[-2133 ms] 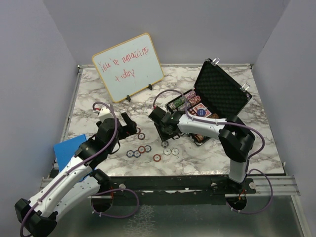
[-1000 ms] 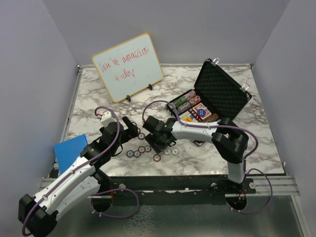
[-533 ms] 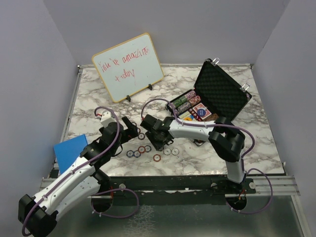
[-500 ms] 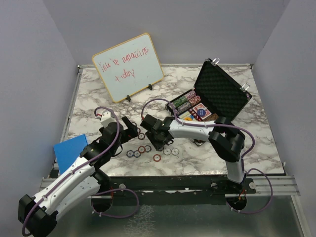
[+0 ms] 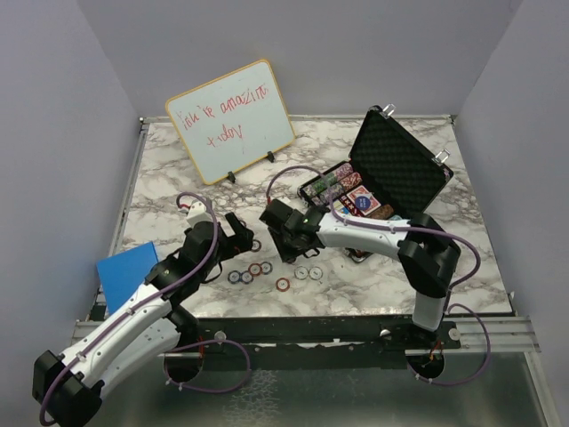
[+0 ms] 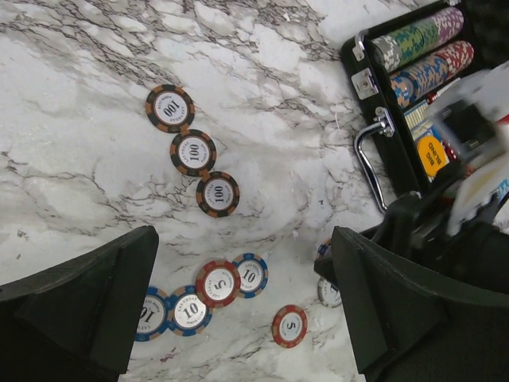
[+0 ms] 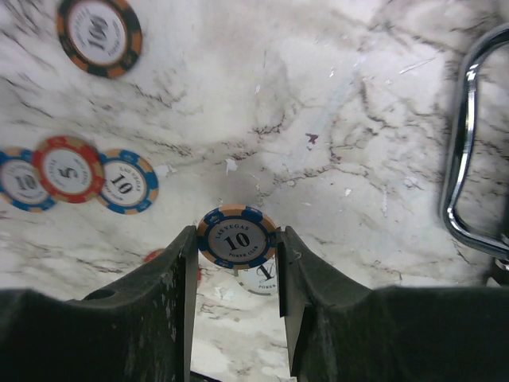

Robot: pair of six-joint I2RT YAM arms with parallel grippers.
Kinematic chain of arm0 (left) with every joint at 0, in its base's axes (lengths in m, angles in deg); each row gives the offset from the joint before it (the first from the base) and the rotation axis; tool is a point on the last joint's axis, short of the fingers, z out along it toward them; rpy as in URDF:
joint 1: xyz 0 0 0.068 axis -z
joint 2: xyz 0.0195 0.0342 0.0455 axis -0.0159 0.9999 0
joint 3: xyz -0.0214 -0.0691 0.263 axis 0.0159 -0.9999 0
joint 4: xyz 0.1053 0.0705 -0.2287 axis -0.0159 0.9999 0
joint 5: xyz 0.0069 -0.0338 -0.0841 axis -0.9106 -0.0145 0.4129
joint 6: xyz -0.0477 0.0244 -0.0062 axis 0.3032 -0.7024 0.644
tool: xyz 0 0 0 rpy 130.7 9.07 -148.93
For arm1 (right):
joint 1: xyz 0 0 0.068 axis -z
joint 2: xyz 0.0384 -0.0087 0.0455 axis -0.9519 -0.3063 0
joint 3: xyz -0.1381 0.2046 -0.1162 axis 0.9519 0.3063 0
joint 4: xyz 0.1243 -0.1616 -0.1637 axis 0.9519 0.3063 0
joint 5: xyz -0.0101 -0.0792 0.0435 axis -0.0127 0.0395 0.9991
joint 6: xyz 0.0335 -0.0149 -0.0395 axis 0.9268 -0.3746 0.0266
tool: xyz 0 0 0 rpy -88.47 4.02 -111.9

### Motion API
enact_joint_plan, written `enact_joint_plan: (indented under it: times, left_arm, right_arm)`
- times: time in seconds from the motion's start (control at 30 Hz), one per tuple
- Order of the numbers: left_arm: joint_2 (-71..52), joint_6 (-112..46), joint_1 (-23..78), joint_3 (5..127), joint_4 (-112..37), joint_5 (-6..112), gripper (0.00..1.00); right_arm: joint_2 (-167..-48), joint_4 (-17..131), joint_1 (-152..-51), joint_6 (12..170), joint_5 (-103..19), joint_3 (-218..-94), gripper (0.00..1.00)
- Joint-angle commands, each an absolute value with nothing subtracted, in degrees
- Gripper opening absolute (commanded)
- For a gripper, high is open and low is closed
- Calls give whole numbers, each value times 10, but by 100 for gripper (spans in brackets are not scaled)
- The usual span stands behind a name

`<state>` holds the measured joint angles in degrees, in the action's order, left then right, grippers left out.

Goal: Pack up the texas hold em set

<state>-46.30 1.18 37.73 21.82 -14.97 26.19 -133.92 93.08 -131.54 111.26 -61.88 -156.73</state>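
at the near left edge of the table a blue flat block lies beside the left arm. ahead of it loose chips lie scattered on the marble. the left wrist view shows a cluster of blue 10s and a red 5 chip touching one another, and another red 5 apart to the right. farther on, three orange-and-black 100 chips lie in a slanted row, just beside each other. the left tool hangs over this cluster with its fingers spread wide, holding nothing.

just right of it, the right tool pinches a blue 10 chip by its rim between both fingers, the chip's face turned to the wrist camera. a white chip peeks out from under it on the table.

beyond the right tool the black briefcase stands open on the right side of the table, lid tilted back, its silver handle facing the loose chips. inside, rows of stacked chips fill the slots by the handle, an orange-yellow disc sits just beside those rows, and red card decks lie toward the right. at the far left a wood-framed whiteboard with red writing stands propped up.
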Motion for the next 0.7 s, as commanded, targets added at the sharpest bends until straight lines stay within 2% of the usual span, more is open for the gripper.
enact_joint_plan:
  times: [0.0,0.53,0.67]
  left_arm:
    - [-467,-24,375,200,-195,312,99]
    - [-403,-71,377,119,-568,503,89]
    - [-382,-64,379,98,-634,509,81]
  right_arm:
    - [-1277,897,-1296,1180,-656,-1557,33]
    - [-1142,738,-1245,1442,-607,-1466,34]
    - [-1123,710,-1244,1483,-588,-1437,34]
